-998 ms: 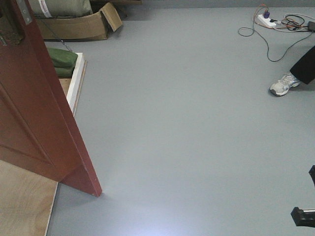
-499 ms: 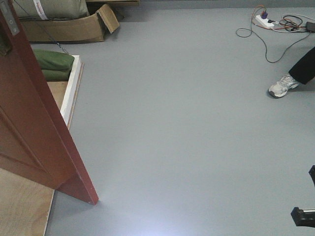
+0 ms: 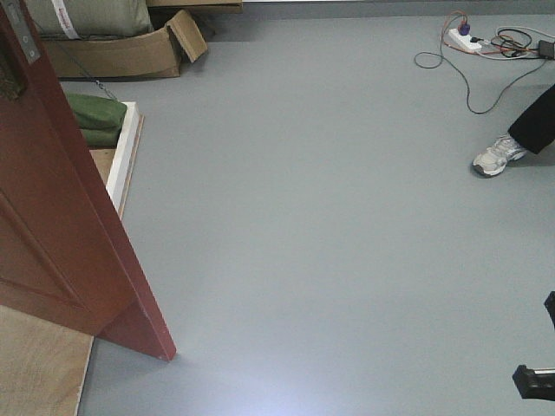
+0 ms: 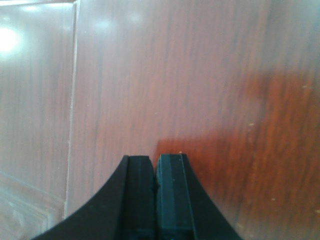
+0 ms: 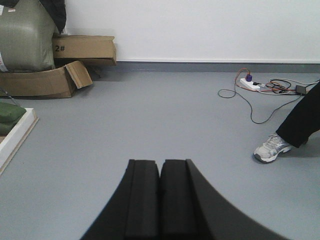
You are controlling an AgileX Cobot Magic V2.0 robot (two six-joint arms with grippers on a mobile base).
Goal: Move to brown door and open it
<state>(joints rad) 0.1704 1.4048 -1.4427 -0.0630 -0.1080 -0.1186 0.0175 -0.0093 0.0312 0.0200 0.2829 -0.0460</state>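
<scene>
Brown door (image 3: 61, 225) ajar; left hand (image 4: 155, 172) closed nr panel.

A bare test room: grey floor (image 3: 329, 243), cardboard boxes (image 5: 82, 47), power strip (image 5: 249, 82) with loose cables

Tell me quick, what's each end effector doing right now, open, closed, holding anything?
Left end effector: closed, holding nothing, right up against the brown door.
Right end effector: closed, holding nothing, over the grey floor.

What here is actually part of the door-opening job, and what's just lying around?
Job: brown door; left gripper, shut, close against its panel.

Lying about: cardboard boxes, green sack, power strip with cables, someone's sneaker.
</scene>
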